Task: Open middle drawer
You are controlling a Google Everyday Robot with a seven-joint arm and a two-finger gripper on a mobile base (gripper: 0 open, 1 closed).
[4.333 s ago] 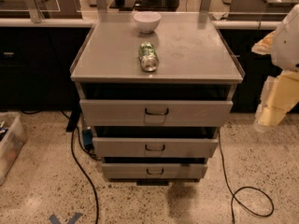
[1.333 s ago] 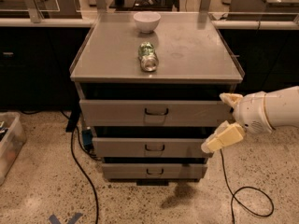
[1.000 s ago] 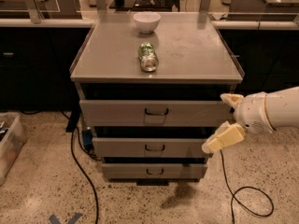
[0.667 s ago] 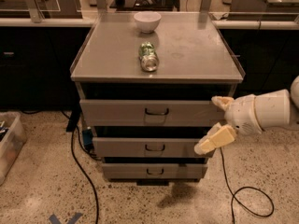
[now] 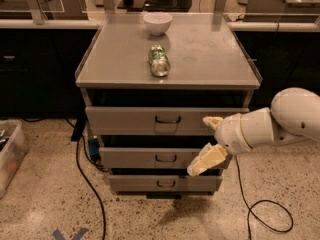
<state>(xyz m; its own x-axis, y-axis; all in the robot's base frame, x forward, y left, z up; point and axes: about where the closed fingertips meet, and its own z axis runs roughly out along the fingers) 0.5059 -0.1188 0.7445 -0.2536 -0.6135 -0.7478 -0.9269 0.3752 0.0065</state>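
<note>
Both fingers (image 5: 206, 160) spread wide, holding nothing. Gripper (image 5: 208, 141) over right end of middle drawer (image 5: 132, 157), second of three. Judged: rigid metal, slides straight, modest pull. Take small loop handle (image 5: 163, 158) at front centre, 9 o'clock from gripper.

Taking the gripper (image 5: 198, 145), fingers spread in front of the cabinet's (image 5: 210, 54) right side, as reference. Showing a white bowl (image 5: 157, 23) sitting upright at the back of the cabinet top, well above and left of the jaws. Showing a green can (image 5: 159, 61) lying on its side nearer, also above and left, apart from the bowl. Showing a black cable (image 5: 270, 215) looping on the speckled floor (image 5: 45, 209) below and right of the jaws, and a clear bin (image 5: 10, 151) sitting far left.
</note>
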